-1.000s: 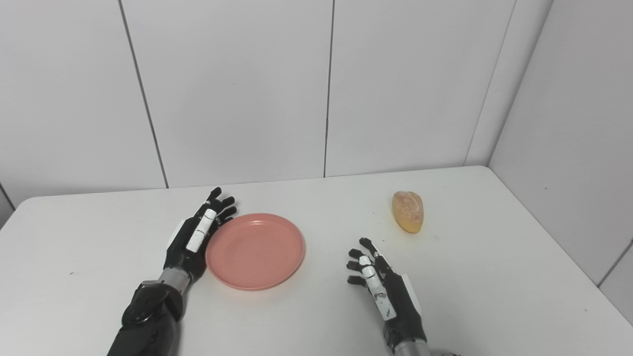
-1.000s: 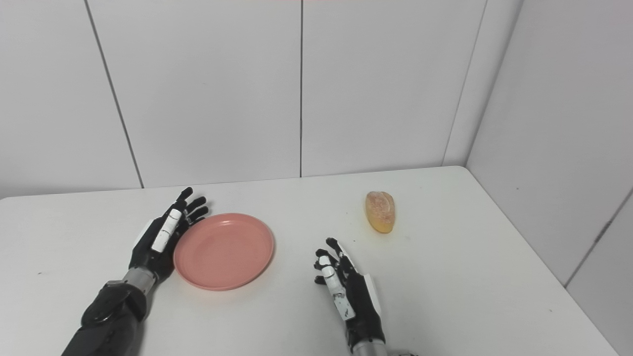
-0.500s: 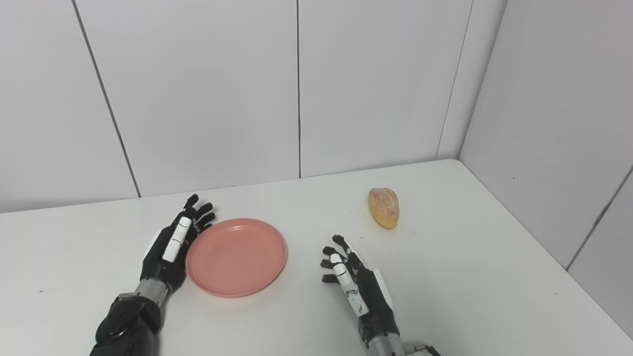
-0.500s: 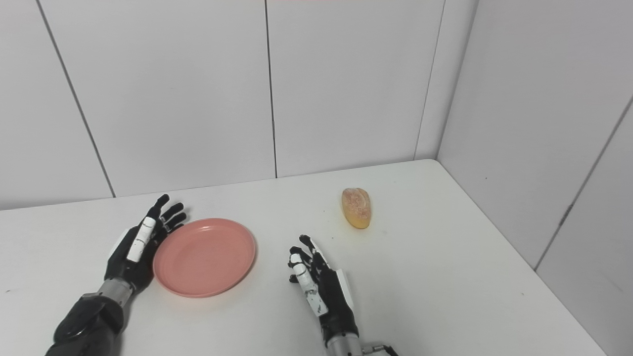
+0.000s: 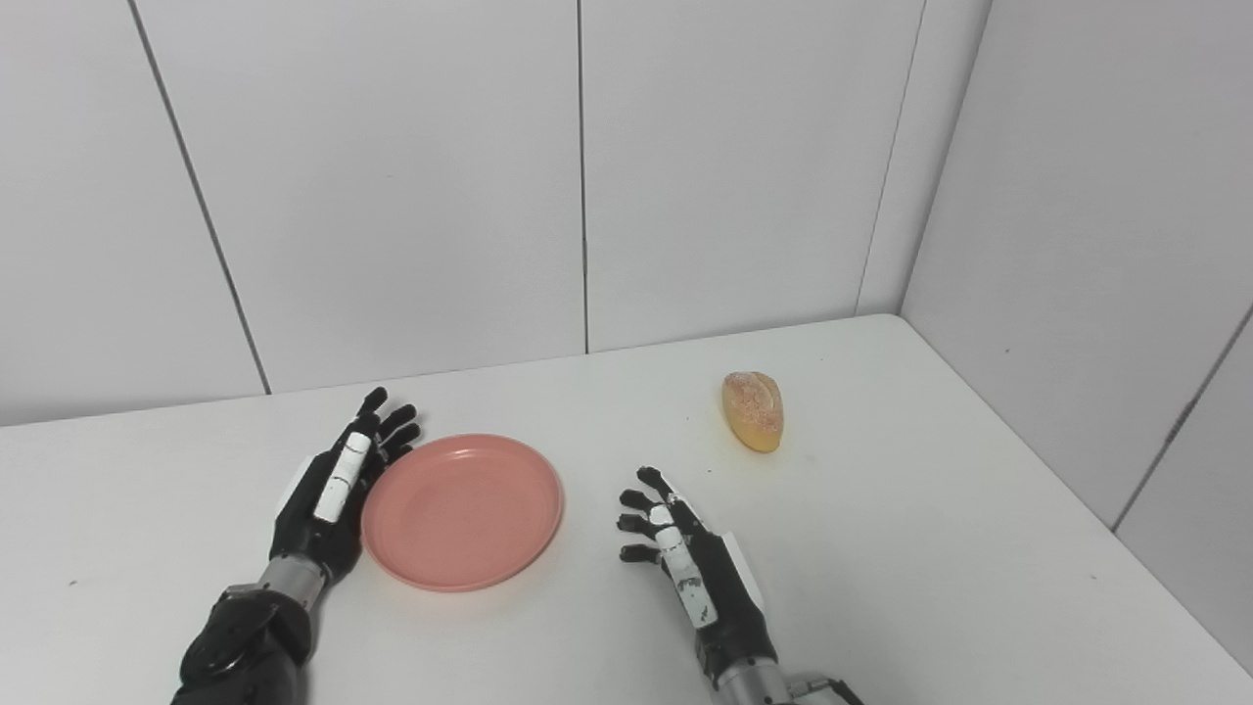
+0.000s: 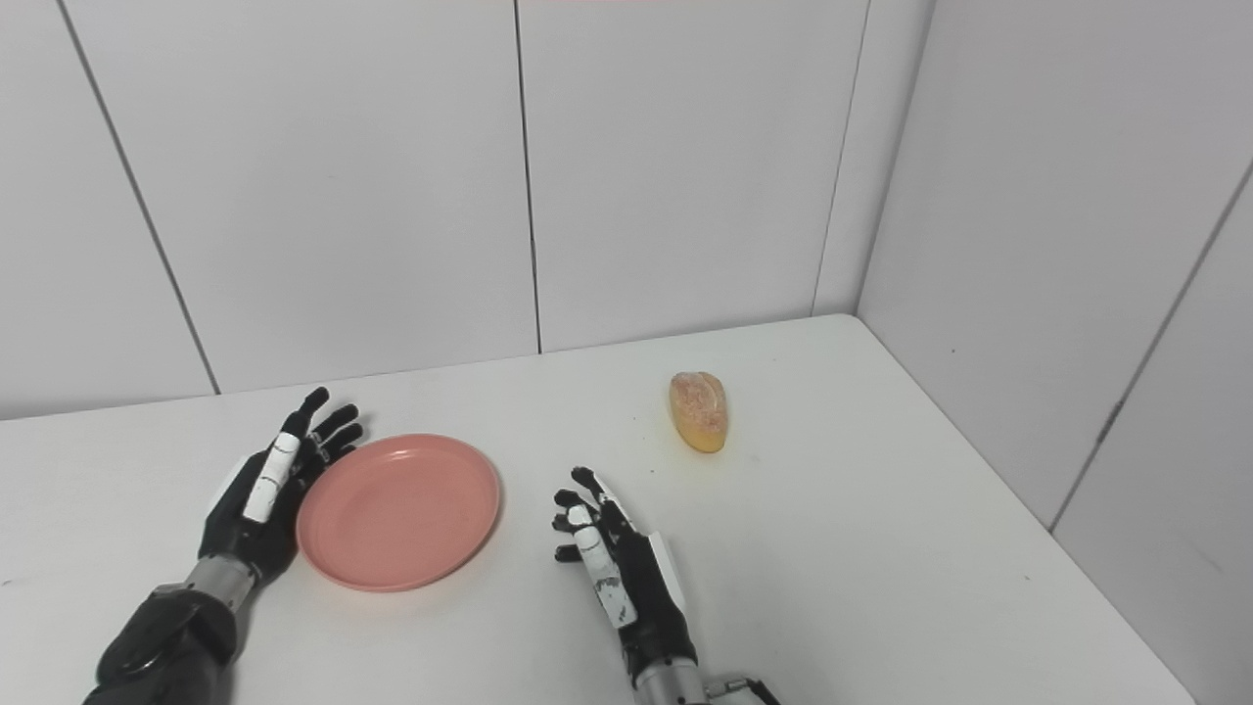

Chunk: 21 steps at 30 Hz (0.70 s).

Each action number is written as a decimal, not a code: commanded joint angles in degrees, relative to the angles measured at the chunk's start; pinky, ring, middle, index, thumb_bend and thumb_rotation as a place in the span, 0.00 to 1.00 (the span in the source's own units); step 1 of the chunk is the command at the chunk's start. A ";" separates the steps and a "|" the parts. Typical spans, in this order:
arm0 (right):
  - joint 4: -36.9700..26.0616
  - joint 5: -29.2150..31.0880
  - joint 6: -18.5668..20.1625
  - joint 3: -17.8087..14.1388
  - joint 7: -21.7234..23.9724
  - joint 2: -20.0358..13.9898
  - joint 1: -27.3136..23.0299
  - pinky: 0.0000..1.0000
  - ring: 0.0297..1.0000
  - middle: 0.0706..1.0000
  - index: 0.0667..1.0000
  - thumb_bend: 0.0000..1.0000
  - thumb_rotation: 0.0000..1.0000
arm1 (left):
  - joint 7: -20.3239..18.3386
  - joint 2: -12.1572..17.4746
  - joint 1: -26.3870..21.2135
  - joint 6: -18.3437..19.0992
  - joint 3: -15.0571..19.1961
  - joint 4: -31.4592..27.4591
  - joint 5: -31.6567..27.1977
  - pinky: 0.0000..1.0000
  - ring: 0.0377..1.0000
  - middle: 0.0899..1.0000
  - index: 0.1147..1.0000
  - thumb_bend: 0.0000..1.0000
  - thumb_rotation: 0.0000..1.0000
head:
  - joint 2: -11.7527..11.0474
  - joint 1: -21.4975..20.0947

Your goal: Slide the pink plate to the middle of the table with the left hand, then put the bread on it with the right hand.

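A round pink plate [image 5: 462,511] lies flat on the white table [image 5: 881,548], left of centre. My left hand [image 5: 338,488] rests against the plate's left rim, open, fingers stretched out and pointing away from me. The bread [image 5: 754,410], a small golden oval roll, lies far right of the plate, toward the back of the table. My right hand [image 5: 685,563] hovers open between plate and bread, nearer to me, fingers spread and empty. The bread sits well beyond its fingertips.
White panelled walls [image 5: 587,176] close the table at the back and along the right side. The table's right edge [image 5: 1106,534] runs diagonally past the bread. Bare tabletop lies between plate and bread.
The whole picture has shifted left, so the camera moved. The left hand stays at the plate's rim and the right hand has kept its open pose; the bread has not moved.
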 commanded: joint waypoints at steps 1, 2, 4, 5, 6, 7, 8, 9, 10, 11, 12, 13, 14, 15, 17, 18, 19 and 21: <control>-1.92 -5.37 -4.52 0.31 -2.38 -1.41 -1.11 0.64 0.75 0.81 0.90 0.72 0.99 | 0.26 -0.26 0.54 0.31 -0.05 2.18 0.56 0.93 0.90 0.89 0.96 0.80 0.72 | -0.29 0.73; -2.87 -8.01 -5.40 0.38 -3.50 -2.10 -1.51 0.64 0.74 0.81 0.91 0.74 1.00 | 0.41 -0.17 0.31 0.11 -0.22 2.52 0.87 0.92 0.90 0.89 0.96 0.81 0.72 | -0.29 0.73; -5.01 -12.40 -5.85 0.19 -5.18 -3.22 -2.45 0.64 0.74 0.82 0.91 0.79 1.00 | 0.88 0.06 -0.09 -0.37 -0.69 3.09 1.61 0.92 0.90 0.89 0.96 0.81 0.74 | -0.58 0.83; -6.13 -14.35 -5.32 0.02 -5.73 -3.66 -2.92 0.64 0.74 0.82 0.90 0.82 1.00 | 0.93 0.14 -0.31 -0.58 -0.77 3.47 1.69 0.92 0.90 0.90 0.96 0.81 0.74 | -0.74 0.73; -7.76 -16.30 -3.89 -0.19 -5.99 -4.05 -3.48 0.65 0.75 0.83 0.91 0.86 1.00 | 0.74 0.23 -0.53 -0.86 -0.78 3.88 1.66 0.93 0.90 0.90 0.96 0.80 0.74 | -0.74 0.73; -9.11 -18.00 -2.52 -0.34 -6.10 -4.31 -3.97 0.65 0.75 0.83 0.90 0.88 1.00 | 0.42 0.29 -0.68 -1.04 -0.70 4.22 1.50 0.93 0.90 0.90 0.96 0.79 0.74 | -0.85 0.67; -9.95 -19.05 -1.62 -0.43 -6.11 -4.43 -4.25 0.65 0.75 0.83 0.90 0.89 1.00 | 0.19 0.33 -0.77 -1.16 -0.62 4.45 1.41 0.93 0.91 0.90 0.96 0.79 0.74 | -0.85 0.67; -12.22 -20.56 1.42 -0.52 -5.09 -4.42 -5.11 0.67 0.76 0.83 0.90 0.89 0.99 | -0.18 0.38 -0.95 -1.13 -0.42 4.91 1.17 0.94 0.91 0.90 0.97 0.79 0.73 | -0.85 0.67; -14.08 -21.56 4.13 -0.68 -4.06 -4.35 -6.01 0.67 0.76 0.83 0.90 0.89 0.98 | -0.29 0.31 -1.10 -1.08 -0.20 5.26 0.96 0.94 0.91 0.90 0.97 0.79 0.73 | -1.07 0.63; -15.74 -22.21 6.83 -0.85 -3.07 -4.25 -6.97 0.67 0.77 0.83 0.90 0.89 0.96 | -0.22 0.24 -1.20 -1.10 -0.07 5.50 0.92 0.94 0.91 0.90 0.96 0.79 0.72 | -1.14 0.66; -17.05 -22.82 9.21 -0.99 -2.21 -4.18 -7.97 0.68 0.78 0.83 0.90 0.89 0.94 | -0.06 0.16 -1.22 -1.14 -0.03 5.54 1.00 0.94 0.90 0.89 0.96 0.79 0.71 | -1.24 0.67; -18.02 -23.52 11.34 -1.10 -1.46 -4.12 -8.92 0.68 0.78 0.83 0.90 0.90 0.92 | 0.11 0.11 -1.18 -1.20 -0.05 5.46 1.16 0.93 0.90 0.89 0.96 0.79 0.72 | -1.24 0.67; -18.84 -24.32 13.56 -1.19 -0.71 -4.06 -9.95 0.68 0.78 0.83 0.90 0.91 0.91 | 0.19 0.09 -1.18 -1.19 -0.06 5.50 1.25 0.93 0.90 0.89 0.96 0.79 0.72 | -1.33 0.68; -19.38 -24.89 15.09 -1.22 -0.19 -4.02 -10.59 0.67 0.78 0.83 0.90 0.93 0.90 | 0.22 0.07 -1.19 -1.17 -0.06 5.55 1.29 0.93 0.90 0.90 0.96 0.78 0.73 | -1.33 0.68; -19.71 -26.95 19.31 -1.64 0.34 -3.64 -13.22 0.66 0.77 0.85 0.89 0.96 0.86 | 0.56 0.08 -1.47 -1.57 -0.11 6.40 1.53 0.92 0.90 0.90 0.96 0.80 0.74 | -1.67 0.55; -19.75 -27.50 21.41 -1.94 0.59 -3.30 -14.72 0.65 0.77 0.85 0.89 0.96 0.85 | 0.58 0.11 -1.65 -1.79 -0.09 6.93 1.55 0.92 0.90 0.90 0.96 0.80 0.74 | -1.81 0.54; -19.60 -27.75 22.99 -2.20 0.71 -3.03 -16.11 0.65 0.78 0.86 0.90 0.97 0.81 | 0.58 0.12 -1.81 -2.12 -0.12 7.40 1.61 0.92 0.90 0.90 0.96 0.81 0.74 | -2.03 0.60; -18.84 -27.81 24.60 -2.59 0.42 -2.59 -18.36 0.65 0.79 0.88 0.91 0.96 0.74 | 0.63 0.12 -2.09 -2.53 -0.12 8.11 1.65 0.91 0.90 0.90 0.96 0.81 0.75 | -2.16 0.69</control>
